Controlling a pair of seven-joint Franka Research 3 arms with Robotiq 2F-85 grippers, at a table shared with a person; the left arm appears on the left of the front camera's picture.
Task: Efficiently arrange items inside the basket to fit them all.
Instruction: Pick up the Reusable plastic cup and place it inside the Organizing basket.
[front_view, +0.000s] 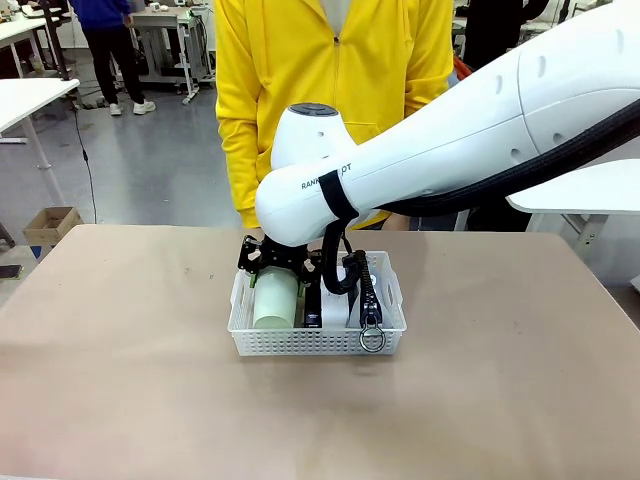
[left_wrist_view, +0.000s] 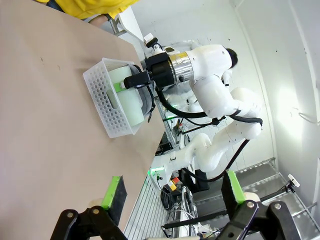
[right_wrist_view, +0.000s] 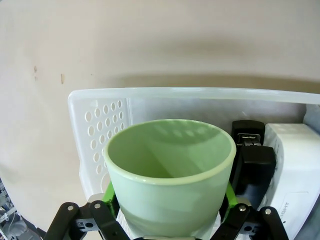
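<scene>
Front view: white perforated plastic basket (front_view: 300, 342) sits mid-table, cup at its left end, pouch at its right.
Cup: smooth pale green plastic cup (right_wrist_view: 170, 175) lies on its side, round mouth open.
Neighbours: slim black stapler-like object (right_wrist_view: 252, 162), then white box (right_wrist_view: 295, 165).
Pouch: grey fabric pouch (front_view: 368, 300), metal ring pull.
Right gripper (right_wrist_view: 170, 202): green pads clasp the cup's sides.
Left gripper (left_wrist_view: 172, 192): fingers spread wide, holding nothing, well apart from the basket.

Perforated plastic basket (front_view: 300, 343) (glossy cup (right_wrist_view: 170, 175)).

white arm (front_view: 500, 130), blk cable, green-pad fingers (left_wrist_view: 114, 192)
</scene>
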